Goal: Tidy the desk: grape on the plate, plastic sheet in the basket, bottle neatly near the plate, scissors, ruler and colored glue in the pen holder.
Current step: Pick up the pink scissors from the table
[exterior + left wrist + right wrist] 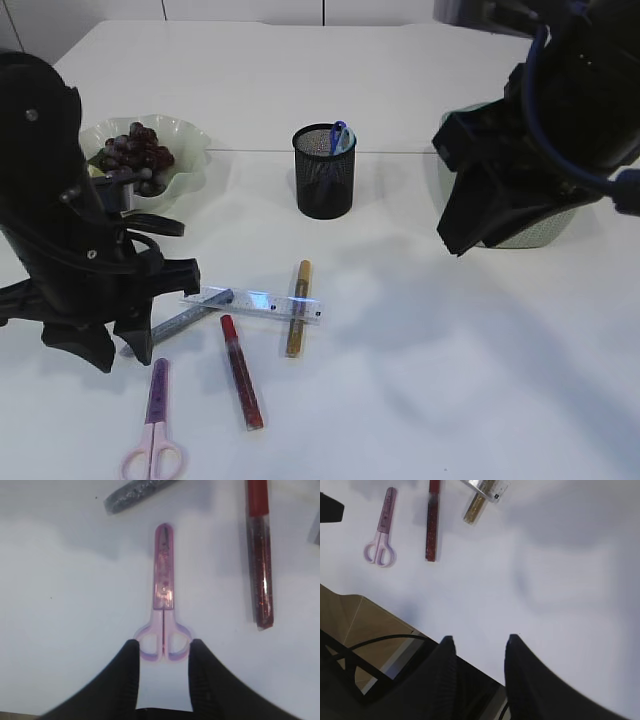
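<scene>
Pink scissors [154, 428] [164, 590] lie shut near the table's front left. My left gripper [120, 353] [163, 645] hovers above them, open, its tips on either side of the handle loops. The clear ruler [255, 303] rests across a gold glue stick [298, 308] and a silver one [190, 315] [135, 492]. A red glue stick [241, 372] [261, 555] lies beside the scissors. Grapes [135, 150] sit on the pale green plate [190, 135]. The black mesh pen holder [323, 175] holds a blue item. My right gripper [456, 238] [480, 639] hangs open and empty. Bottle and plastic sheet are out of view.
A greenish basket [548, 232] stands at the right, mostly hidden behind my right arm. The right wrist view looks over the table's front edge [395, 620], with the scissors [382, 530], red glue [432, 520] and gold glue [477, 505] farther off.
</scene>
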{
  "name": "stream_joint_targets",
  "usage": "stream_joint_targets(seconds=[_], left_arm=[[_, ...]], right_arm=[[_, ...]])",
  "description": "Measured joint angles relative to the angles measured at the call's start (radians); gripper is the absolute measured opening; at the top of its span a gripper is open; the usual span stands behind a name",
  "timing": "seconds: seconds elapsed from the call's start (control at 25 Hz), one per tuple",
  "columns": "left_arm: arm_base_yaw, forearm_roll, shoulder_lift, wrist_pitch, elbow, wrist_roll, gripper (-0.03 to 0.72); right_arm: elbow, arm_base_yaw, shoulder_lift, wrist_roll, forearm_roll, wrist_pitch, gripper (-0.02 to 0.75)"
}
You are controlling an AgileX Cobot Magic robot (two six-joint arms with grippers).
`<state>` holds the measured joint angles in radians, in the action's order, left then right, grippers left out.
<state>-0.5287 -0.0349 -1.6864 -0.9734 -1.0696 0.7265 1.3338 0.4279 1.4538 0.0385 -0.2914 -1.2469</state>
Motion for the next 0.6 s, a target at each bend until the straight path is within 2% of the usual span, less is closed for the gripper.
stream_joint_targets(seconds=[0.6], left_arm=[[-0.006,0.004,-0.117,0.053,0.0,0.002,0.247]], right_arm=[[-0.134,0.002,-0.108,0.032,-0.047,0.002,0.276]])
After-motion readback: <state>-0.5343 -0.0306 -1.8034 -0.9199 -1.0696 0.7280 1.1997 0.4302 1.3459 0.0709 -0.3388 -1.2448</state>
